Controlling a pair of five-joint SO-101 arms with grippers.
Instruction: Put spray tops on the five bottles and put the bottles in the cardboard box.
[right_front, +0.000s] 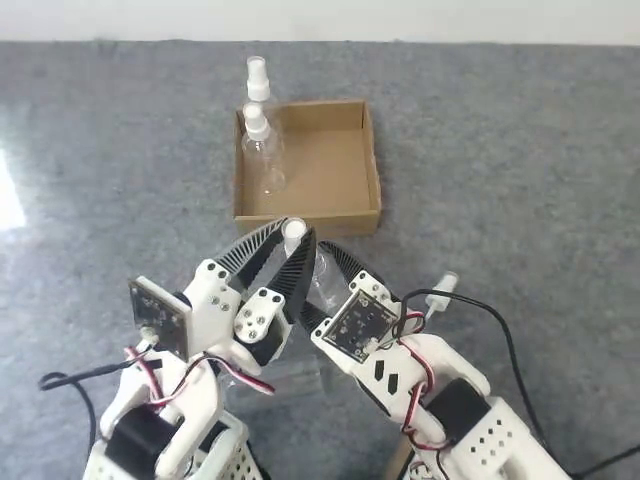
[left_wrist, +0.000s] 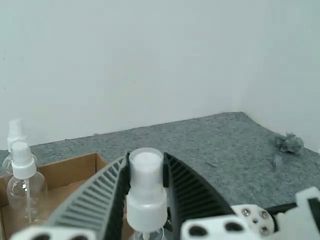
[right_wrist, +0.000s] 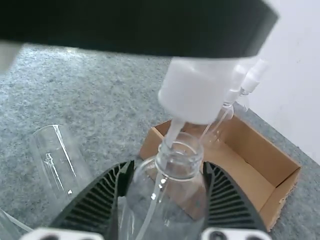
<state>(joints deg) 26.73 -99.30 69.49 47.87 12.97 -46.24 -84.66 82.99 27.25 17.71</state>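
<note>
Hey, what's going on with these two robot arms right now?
The left gripper holds a spray top above an open bottle clamped in the right gripper. The top's tube is already inside the neck. One capped bottle stands in the cardboard box, and a second capped bottle stands behind it, also in the box.

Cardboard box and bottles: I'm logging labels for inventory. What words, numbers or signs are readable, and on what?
No readable text anywhere.
The cardboard box, the held bottle and the spray top are blank.
Anything on the arms' circuit boards is too small to read.
</note>
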